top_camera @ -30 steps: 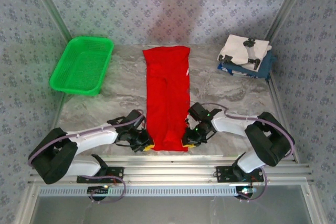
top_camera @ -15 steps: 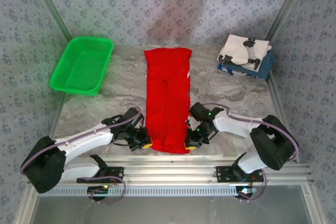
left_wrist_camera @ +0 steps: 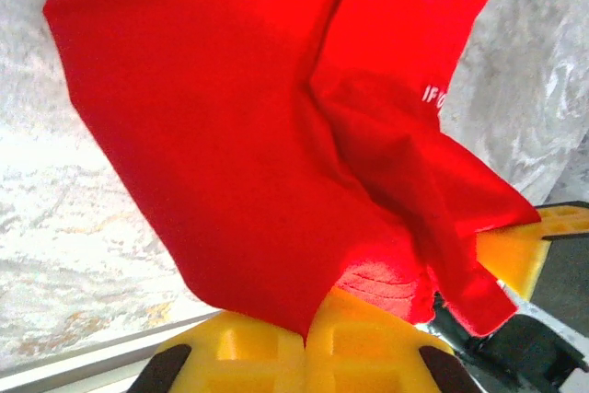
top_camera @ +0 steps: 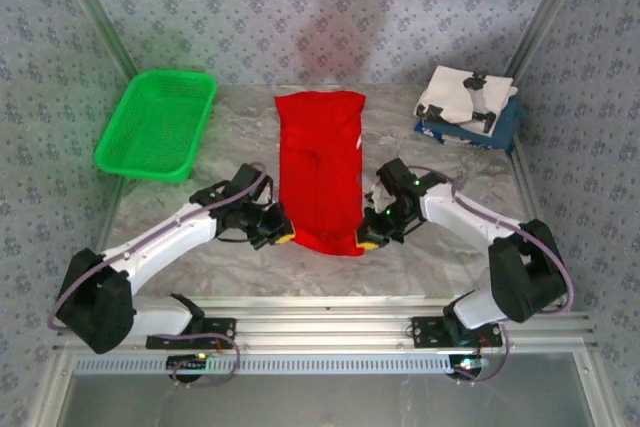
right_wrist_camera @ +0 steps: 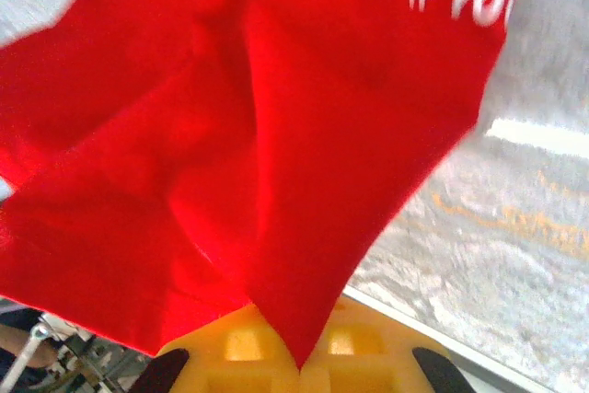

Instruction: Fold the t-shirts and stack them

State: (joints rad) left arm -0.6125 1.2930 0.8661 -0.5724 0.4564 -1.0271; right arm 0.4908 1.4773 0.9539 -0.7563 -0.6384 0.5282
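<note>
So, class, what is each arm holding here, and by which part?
Both hold the bright red cloth t-shirt: the left jaws pinch its near-left corner and the right jaws its near-right corner, each shut on the fabric.

Red tee (top_camera: 320,162), folded lengthwise, lies right of the green basket (top_camera: 157,125); white tee (top_camera: 458,93) atop dark blue tee (top_camera: 506,123) farther right.

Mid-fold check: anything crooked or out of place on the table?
Nothing spilled or damaged. The white tee sits skewed on the dark blue tee, which pokes out at the right. The red tee, pinched at both near corners, has a lengthwise crease.
</note>
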